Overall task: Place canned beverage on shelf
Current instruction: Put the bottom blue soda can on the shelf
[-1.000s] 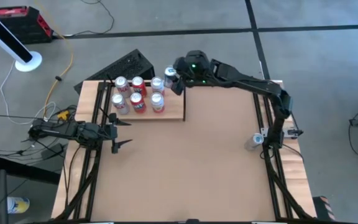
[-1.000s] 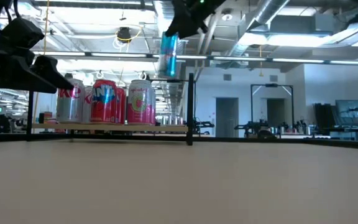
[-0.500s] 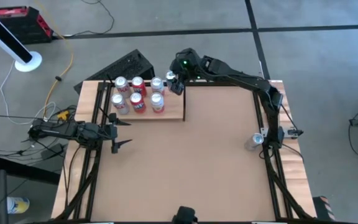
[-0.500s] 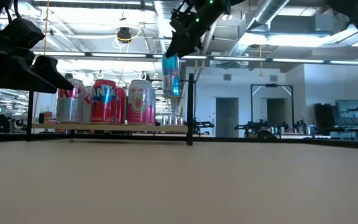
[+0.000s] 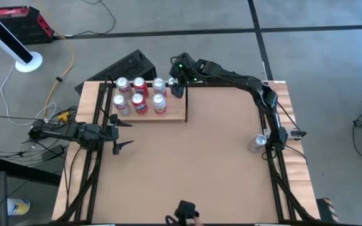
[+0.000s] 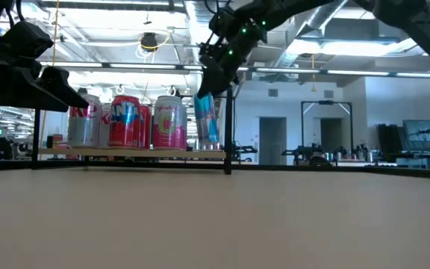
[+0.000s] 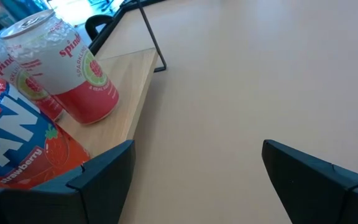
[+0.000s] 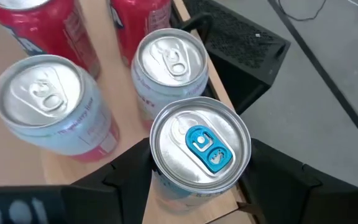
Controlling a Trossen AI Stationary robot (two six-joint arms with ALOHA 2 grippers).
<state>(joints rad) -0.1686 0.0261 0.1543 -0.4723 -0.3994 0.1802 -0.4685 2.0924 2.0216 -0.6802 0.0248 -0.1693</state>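
Fig., overhead view read L to R. L gripper (image 5: 119,135) waits at the table's L edge, just short of the shelf (image 5: 175,114), fingers wide apart, nothing between them; its wrist view shows only the shelf's near corner, a red can and pink-and-white cans (image 7: 67,71).

Centre-L: shelf, pale plank w/ a thin black upright (image 6: 229,131) at its R end, carries six standing cans (image 5: 139,95) in two rows.

R of those: R gripper (image 5: 176,83) reaches over the shelf's back R corner, fingers clamped on the blue can (image 6: 206,118), one finger each side of the body just under the lid, per its wrist view.

Key relation: blue can (image 8: 199,148) hangs directly below the R gripper, long axis near vertical w/ a slight tilt, blue tab up. Low view puts its base about level w/ the shelf top, just beside the upright and beside the end can of the back row (image 8: 169,67); whether it touches the plank cannot be told. R arm is the one holding it; L arm is well apart.

Far R: a spare can (image 5: 257,143) stands by the table's R edge.

Judgement: placing step nearly done; next move prob. a short drop, then release.
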